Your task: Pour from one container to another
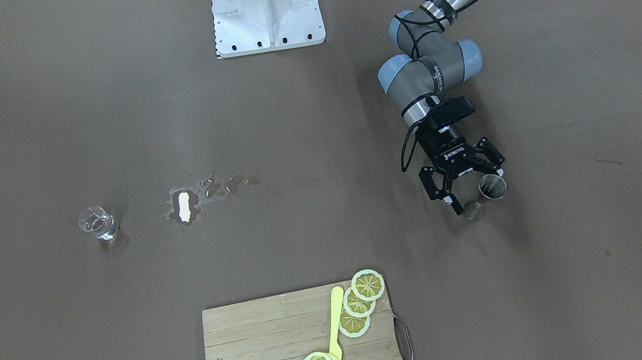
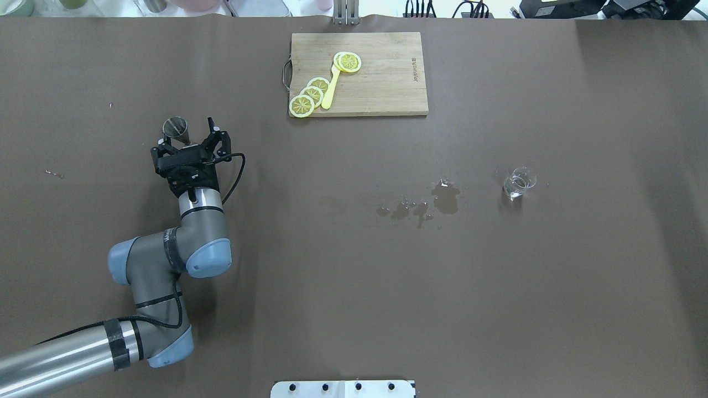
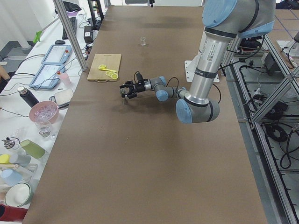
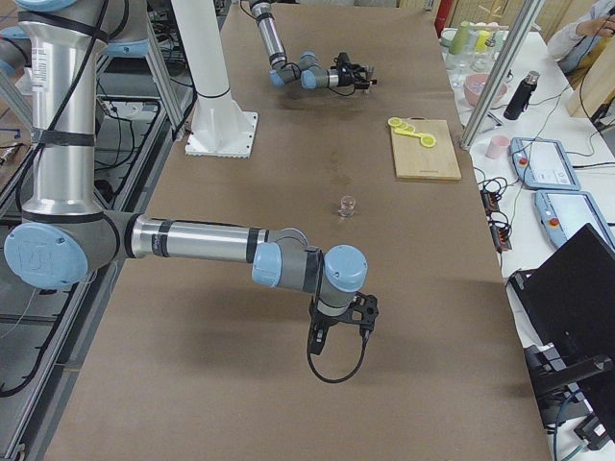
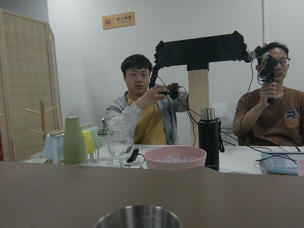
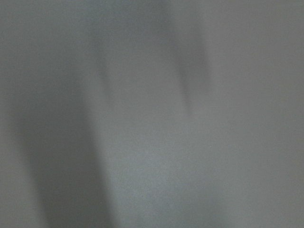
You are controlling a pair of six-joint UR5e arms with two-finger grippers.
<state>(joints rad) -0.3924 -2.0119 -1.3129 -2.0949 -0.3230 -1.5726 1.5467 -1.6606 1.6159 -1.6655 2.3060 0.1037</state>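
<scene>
"Exterior right view, nearest thing first: what shows?" asks the first.

"The right gripper (image 4: 344,317) on its long arm, pointing down over the brown table (image 2: 354,287)," says the second. "Whether its fingers are parted or closed cannot be told from here. Its own wrist camera gives only a grey blur."

"Next along the table?"

"The small clear drinking glass (image 2: 518,182) stands upright on its own, with no gripper near it. Just beyond it lies a dark patch of spilled liquid (image 2: 445,198). Over at the table's operator edge sits a bamboo cutting board (image 2: 387,83) with a metal handle. It carries yellow lemon slices (image 2: 310,95) and a yellow plastic utensil (image 2: 330,91) lying among them."

"And at the far end?"

"The left gripper (image 2: 188,138) is low over the table with its fingers spread wide, clamping nothing. The small silver stainless-steel jigger (image 2: 177,129) stands on the table between those fingers, closer to the one on the robot's left. Whether that finger touches it cannot be told. The jigger is well apart from the glass."

"Anything past that?"

"The left wrist-mounted view has the jigger's rim at its bottom edge. Behind the table edge are a pink bowl (image 5: 175,156), a black flask (image 5: 209,139) and two seated people holding devices."
</scene>
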